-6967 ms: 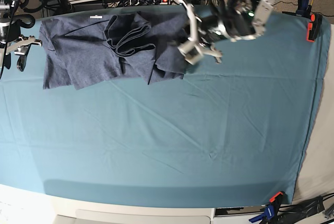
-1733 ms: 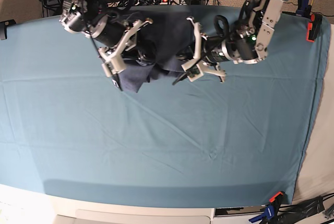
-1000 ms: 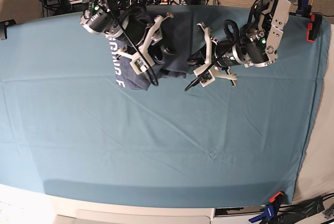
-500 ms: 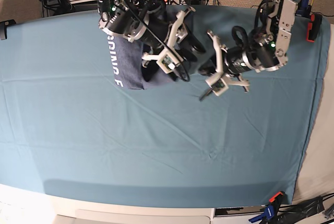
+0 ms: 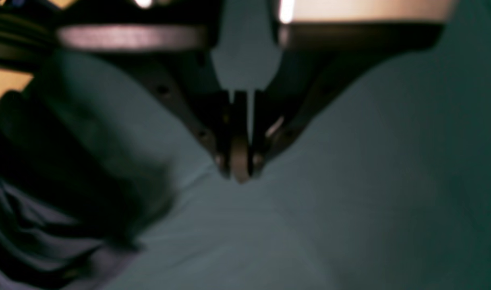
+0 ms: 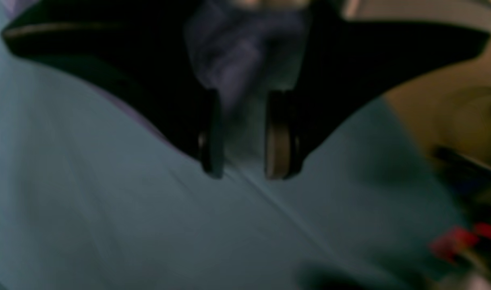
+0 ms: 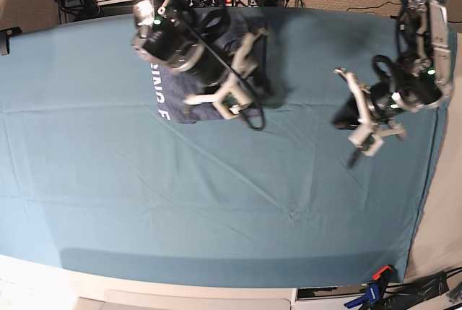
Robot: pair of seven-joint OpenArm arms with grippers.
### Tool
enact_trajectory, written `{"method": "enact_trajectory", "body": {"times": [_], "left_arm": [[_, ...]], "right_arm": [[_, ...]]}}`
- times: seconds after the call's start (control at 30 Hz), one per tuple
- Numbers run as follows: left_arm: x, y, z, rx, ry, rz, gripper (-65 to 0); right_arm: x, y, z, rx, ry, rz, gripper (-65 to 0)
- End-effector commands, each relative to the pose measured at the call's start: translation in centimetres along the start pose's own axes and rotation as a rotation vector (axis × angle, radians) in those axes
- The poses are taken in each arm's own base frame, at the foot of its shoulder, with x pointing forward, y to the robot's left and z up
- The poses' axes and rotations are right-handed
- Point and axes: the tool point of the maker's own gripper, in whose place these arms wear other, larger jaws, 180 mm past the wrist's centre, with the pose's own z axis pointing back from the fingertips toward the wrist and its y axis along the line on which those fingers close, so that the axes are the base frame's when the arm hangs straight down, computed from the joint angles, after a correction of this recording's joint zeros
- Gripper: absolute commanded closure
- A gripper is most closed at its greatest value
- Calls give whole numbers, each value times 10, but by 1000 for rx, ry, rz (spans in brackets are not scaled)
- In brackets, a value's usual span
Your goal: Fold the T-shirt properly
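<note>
A: Where's the shirt?
B: Bench [image 7: 216, 201] under teal cloth; T-shirt [image 7: 170, 89] folded at the far edge, white lettering showing on its left side, mostly under my right arm.
A: Right fingers?
B: Right fingers [image 6: 245, 169] parted, grasping nothing, over the shirt.
A: Left?
B: Left fingers [image 5: 239, 171] clenched, empty, over bare cloth, well apart from the shirt.

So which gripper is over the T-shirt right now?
The right gripper: it hangs over the folded T-shirt at the table's far edge. The left gripper is well off to the side, over bare teal cloth.
</note>
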Motion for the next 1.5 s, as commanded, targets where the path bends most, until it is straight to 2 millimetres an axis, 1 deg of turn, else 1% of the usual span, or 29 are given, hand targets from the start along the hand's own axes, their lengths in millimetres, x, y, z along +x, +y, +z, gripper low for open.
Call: {"method": "enact_trajectory", "body": {"times": [0.0, 0.07, 0.17, 0.23, 0.3, 0.33, 0.43, 0.53, 0.6, 0.67, 0.73, 0.77, 0.87, 0.9, 0.93, 1.0, 1.1, 1.17, 1.23, 1.3, 1.4, 1.47], "left_arm": [[10, 9, 16, 32, -32, -24, 0], [5, 19, 40, 83, -24, -37, 0], [-4, 26, 75, 159, -8, -50, 0], [-14, 25, 96, 194, 9, -40, 0], [-27, 19, 113, 209, 42, -16, 0], [-36, 14, 120, 209, 68, -1, 0], [-67, -4, 136, 196, 156, 58, 0], [-101, -24, 151, 175, 261, 134, 0], [-125, -45, 159, 128, 336, 197, 0], [-145, -67, 169, 83, 403, 258, 0], [-164, -87, 183, 46, 482, 305, 0], [-173, -96, 190, 28, 521, 326, 0], [-199, -120, 214, -10, 629, 400, 0], [-208, -127, 220, -21, 657, 435, 0], [-218, -134, 225, -34, 685, 472, 0], [-239, -149, 227, -64, 710, 565, 0], [-287, -177, 227, -100, 773, 706, 0], [-322, -196, 222, -116, 824, 768, 0], [-354, -216, 215, -139, 873, 819, 0], [-381, -234, 206, -159, 907, 862, 0], [-413, -256, 186, -178, 943, 885, 0], [-428, -264, 163, -161, 930, 883, 0]], "right_arm": [[11, -12, 12, -43, -53, 13, -185], [0, -39, 34, -142, -27, 13, -185], [-25, -80, 76, -308, 44, 17, -185], [-56, -102, 104, -395, 138, -9, -185], [-90, -114, 135, -455, 241, -51, -185], [-106, -117, 151, -479, 294, -74, -185], [-151, -118, 204, -537, 453, -148, -185], [-183, -111, 255, -584, 591, -219, -185], [-198, -102, 287, -604, 669, -265, -185], [-208, -93, 315, -620, 745, -294, -185], [-218, -84, 340, -630, 832, -311, -185], [-221, -80, 350, -629, 866, -314, -185], [-229, -68, 364, -608, 930, -329, -185], [-244, -66, 371, -608, 948, -380, -185], [-260, -64, 379, -609, 967, -436, -185], [-300, -57, 392, -594, 996, -567, -185], [-367, -34, 407, -550, 1063, -790, -185], [-410, -14, 409, -507, 1109, -945, -185], [-445, 3, 404, -473, 1131, -1082, -185], [-472, 18, 391, -447, 1135, -1194, -185], [-498, 36, 364, -396, 1154, -1284, -185], [-509, 37, 340, -374, 1144, -1262, -185]]}}
